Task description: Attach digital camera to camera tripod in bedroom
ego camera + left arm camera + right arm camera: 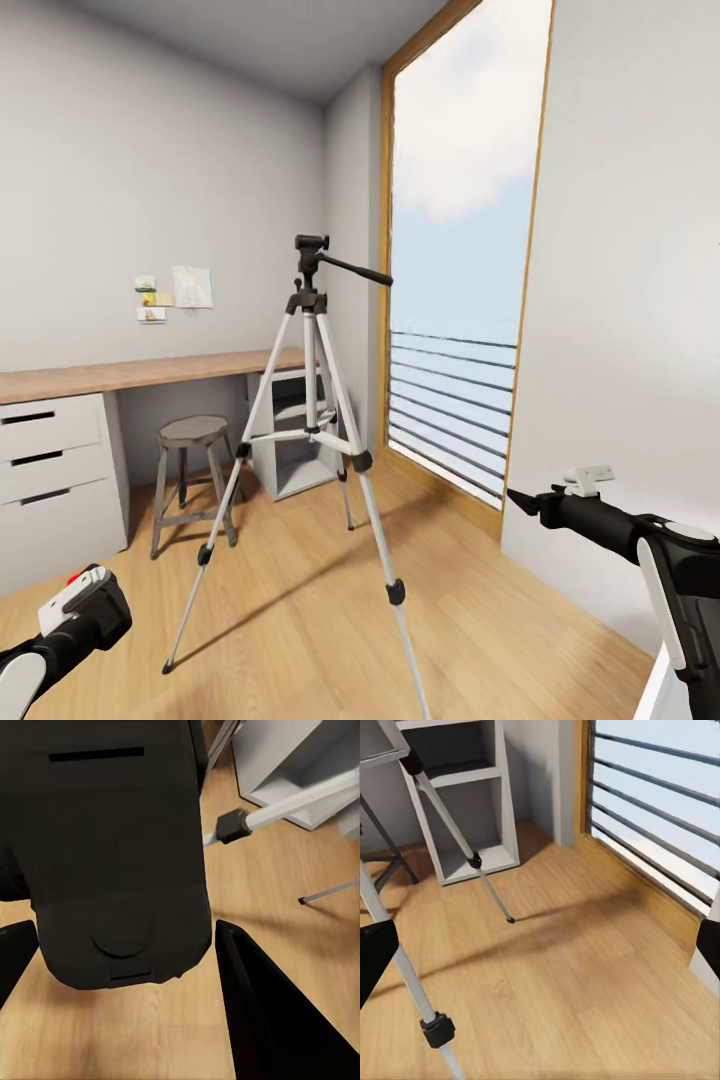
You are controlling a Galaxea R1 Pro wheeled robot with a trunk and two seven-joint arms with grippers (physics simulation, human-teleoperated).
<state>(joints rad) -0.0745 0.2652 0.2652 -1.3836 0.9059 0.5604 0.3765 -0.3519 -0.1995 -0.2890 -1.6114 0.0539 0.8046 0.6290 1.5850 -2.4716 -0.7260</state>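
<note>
The camera tripod [315, 430] serves as the landmark, standing upright on the plank floor [300, 580] in the middle of the bedroom.

Far to its left, a wooden desk [130, 372] runs along the grey wall, with white drawers [50, 470] beneath. Low and to the left of the tripod, the left gripper [124, 945] is clamped on the digital camera [112, 847]; in the left wrist view the black body sits between the two dark fingers [262, 1012], and in the head view the camera [85, 605] shows a small red button on top. Between the drawers and the tripod stands a small grey stool [192, 470], just beside the tripod's left leg.

The tripod itself has three silver legs spread wide, black clamps, and a black head with the pan handle [355, 268] pointing right. Behind it is a white open shelf unit [295, 440].

To the tripod's right, the tall wood-framed window [460, 260] reaches the floor. Further right and low, the right gripper [515, 497] points toward the tripod; its fingers [375, 956] stand wide apart in the right wrist view, holding nothing, above bare floor near a tripod leg [405, 979].
</note>
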